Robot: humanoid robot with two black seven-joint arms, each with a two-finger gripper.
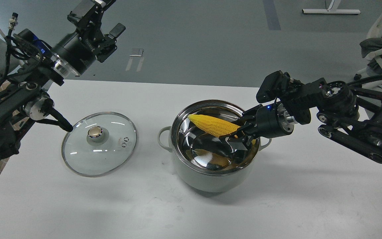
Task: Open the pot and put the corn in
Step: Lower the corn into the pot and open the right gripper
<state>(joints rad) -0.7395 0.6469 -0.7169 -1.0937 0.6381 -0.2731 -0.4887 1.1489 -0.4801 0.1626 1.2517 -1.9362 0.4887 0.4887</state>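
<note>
The pale grey-green pot [211, 179] stands open near the middle of the white table, its steel inside showing. My right gripper [235, 134] reaches over the pot's right rim and is shut on the thick end of the yellow corn [212, 124]. The cob hangs inside the pot's mouth, tip pointing left, above the bottom. The glass lid [99, 142] with a metal knob lies flat on the table to the pot's left. My left gripper [103, 25] is raised high above the table's far left corner, open and empty.
The white table [191, 205] has bare surface in front of the pot and the lid. My left arm's elbow and a cable end sit close to the lid's left rim. A chair and a floor stand are beyond the table at right.
</note>
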